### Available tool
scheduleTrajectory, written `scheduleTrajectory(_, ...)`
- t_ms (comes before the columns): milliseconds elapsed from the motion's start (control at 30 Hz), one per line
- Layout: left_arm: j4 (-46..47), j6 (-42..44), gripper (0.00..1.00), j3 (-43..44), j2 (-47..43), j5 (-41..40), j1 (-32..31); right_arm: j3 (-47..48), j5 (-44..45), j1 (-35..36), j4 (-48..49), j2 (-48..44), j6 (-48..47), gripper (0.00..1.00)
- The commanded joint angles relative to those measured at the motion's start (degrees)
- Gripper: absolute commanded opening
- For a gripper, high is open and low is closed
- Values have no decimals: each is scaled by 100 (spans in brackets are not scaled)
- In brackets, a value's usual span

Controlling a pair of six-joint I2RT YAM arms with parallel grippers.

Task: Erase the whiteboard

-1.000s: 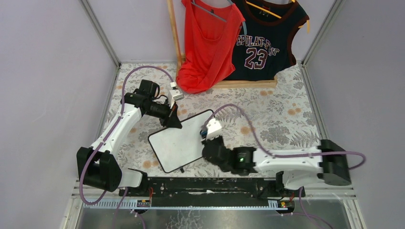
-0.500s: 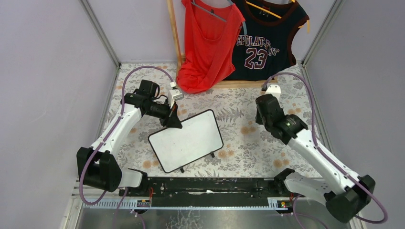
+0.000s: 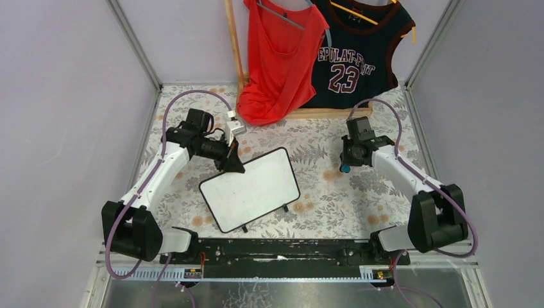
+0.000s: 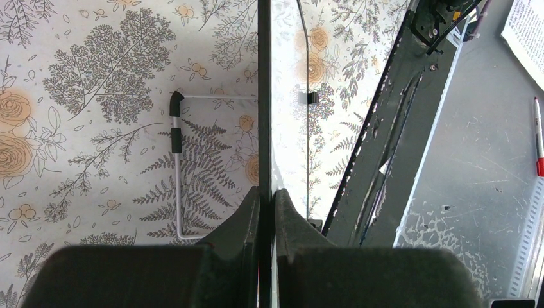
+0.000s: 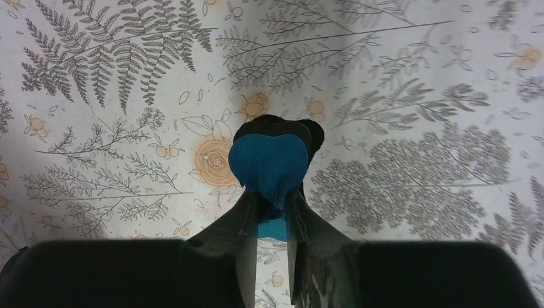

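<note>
The whiteboard [image 3: 251, 189] lies slanted in the middle of the flowered tablecloth, and its white face shows no marks in the top view. My left gripper [image 3: 233, 166] is shut on the middle of the board's far long edge. In the left wrist view the board [image 4: 286, 122] runs edge-on straight out from between the closed fingertips of the left gripper [image 4: 267, 194]. My right gripper [image 3: 346, 161] is well to the right of the board, apart from it, low over the cloth. It is shut on a blue eraser [image 5: 270, 162] with a black back, which sticks out past the fingertips of the right gripper [image 5: 272, 200].
A red top [image 3: 280, 58] and a black jersey [image 3: 357, 51] hang from a wooden rack [image 3: 331, 113] at the back. A black rail [image 3: 282, 249] runs along the near edge. A white wire stand [image 4: 176, 168] lies beside the board; a red-capped pen [image 4: 537, 136] rests on the grey floor.
The right arm swung from the board's right edge out to the right side of the table, still holding the blue eraser. The left arm and the board have not moved.
</note>
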Motion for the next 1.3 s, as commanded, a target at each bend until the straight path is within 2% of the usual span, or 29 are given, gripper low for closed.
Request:
scheduleTrajectory(0, -536, 259, 0, -359, 202, -751, -243, 194, -584, -34, 360, 363, -178, 7)
scheduleTrajectory(267, -496, 232, 0, -358, 263, -707, -239, 148, -672, -42, 459, 894, -232, 9)
scheduleTrajectory(500, -492, 263, 1, -411, 243, -689, -239, 32, -679, -43, 558, 1135, -194, 21)
scheduleTrajectory(667, -493, 252, 2, -397, 251, -686, -239, -54, -635, -41, 594, 1130, -162, 36)
scheduleTrajectory(800, -500, 257, 3, -386, 288, -686, -240, -113, -585, -45, 612, 1076, -123, 60)
scheduleTrajectory(900, -498, 243, 3, -377, 321, -690, -238, -146, -561, -41, 624, 1007, -112, 69)
scheduleTrajectory(1133, -492, 216, 6, -361, 297, -718, -247, -170, -502, -36, 604, 702, -66, 72)
scheduleTrajectory(1267, -500, 184, 18, -297, 294, -727, -239, -172, -482, -43, 557, 442, -86, 72)
